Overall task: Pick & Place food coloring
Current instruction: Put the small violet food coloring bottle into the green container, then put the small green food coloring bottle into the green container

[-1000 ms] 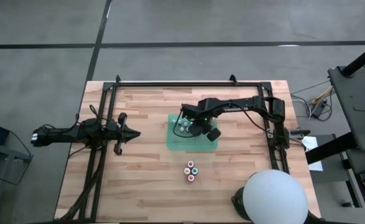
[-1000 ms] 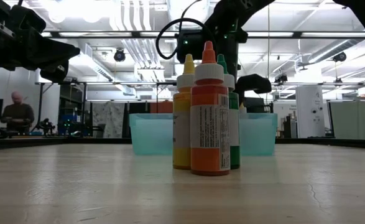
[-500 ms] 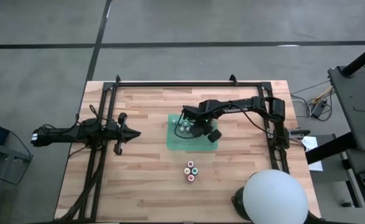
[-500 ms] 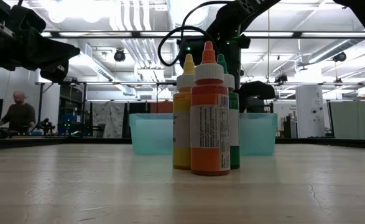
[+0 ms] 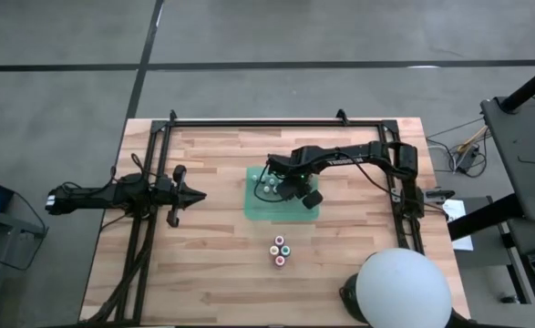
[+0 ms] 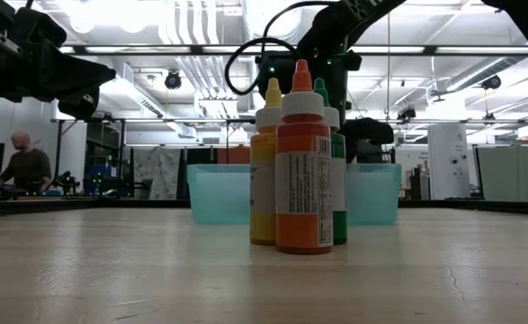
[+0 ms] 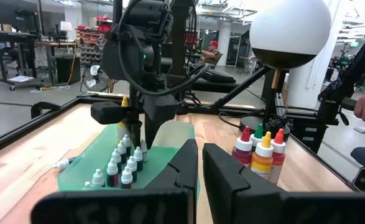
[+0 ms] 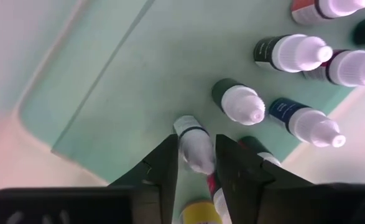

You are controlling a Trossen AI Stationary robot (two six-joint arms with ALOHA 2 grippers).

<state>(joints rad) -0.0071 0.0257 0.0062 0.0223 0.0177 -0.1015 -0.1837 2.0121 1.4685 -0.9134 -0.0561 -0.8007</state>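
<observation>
Several tiny food coloring bottles (image 8: pixel 294 53) with pale caps stand upright on the floor of a shallow green tray (image 8: pixel 126 81) at the table's middle (image 5: pixel 258 211). My right gripper (image 8: pixel 194 140) points down into the tray. One small white-capped bottle (image 8: pixel 193 144) stands between its fingers, which are a little apart. In the left wrist view that gripper (image 7: pixel 146 142) hangs over the bottle cluster (image 7: pixel 123 165). My left gripper (image 5: pixel 201 194) waits shut and level at the table's left, holding nothing. My right gripper comes from above, pointing down, with one finger (image 8: pixel 166 163) on each side of the white-capped bottle's neck and cap (image 8: pixel 198 158). The bottle stands on the tray floor. Whether the fingers touch it I cannot tell.
Several larger squeeze bottles (image 5: pixel 281 249), orange, yellow and green among them (image 6: pixel 299 162), stand grouped on the wood nearer the front edge. A white dome (image 5: pixel 402 287) on a stand sits at the front right corner. A black frame rail (image 5: pixel 276 122) borders the table.
</observation>
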